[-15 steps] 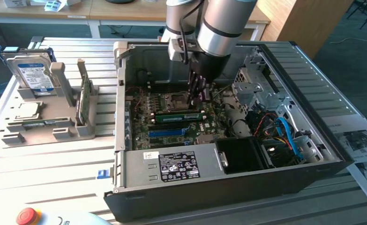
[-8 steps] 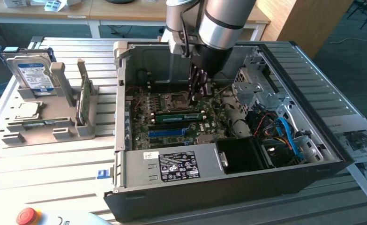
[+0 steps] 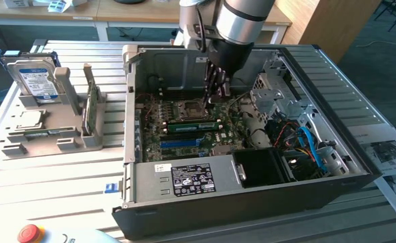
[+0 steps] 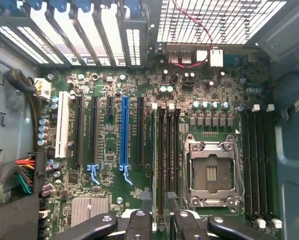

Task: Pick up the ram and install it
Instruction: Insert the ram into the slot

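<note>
Now the arm is seen reaching steeply down into the open computer case (image 3: 252, 202), the gripper (image 3: 218, 95) partly open; the ram (image 3: 194, 125) is seated in a motherboard slot just beneath it.

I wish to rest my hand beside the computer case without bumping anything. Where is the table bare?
Bare: the table between the grey holder, the red button and the case. Crowded: inside the case, by the gripper and cables.
</note>
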